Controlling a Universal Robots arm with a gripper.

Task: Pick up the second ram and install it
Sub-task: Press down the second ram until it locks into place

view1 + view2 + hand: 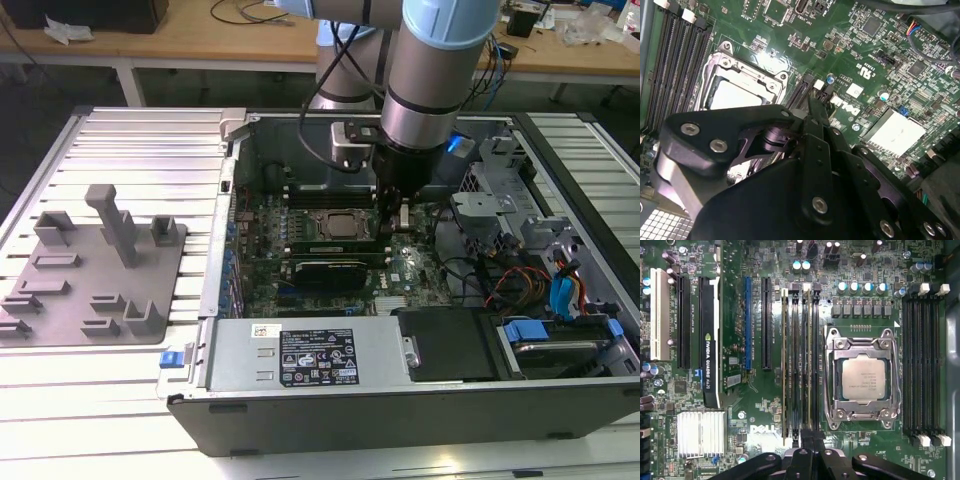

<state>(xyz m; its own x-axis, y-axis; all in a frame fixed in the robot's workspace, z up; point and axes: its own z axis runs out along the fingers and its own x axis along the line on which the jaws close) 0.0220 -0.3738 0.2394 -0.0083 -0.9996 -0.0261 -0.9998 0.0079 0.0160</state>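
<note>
Your tool (807,440) is hanging inside the open computer case (300,370), its fingers (815,120) drawn close together over the bank of memory slots (800,360) beside the processor socket (862,377). In the first wrist view, the second ram (807,360) is standing on edge in that bank, with the fingertips meeting around its near end. You cannot tell whether they are actually touching it; the tool's own body is hiding that end.

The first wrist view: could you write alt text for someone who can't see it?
A green computer motherboard seen from above, a silver square processor in its metal socket frame, thin memory sticks standing in long black slots beside it, the black gripper over them.
</note>
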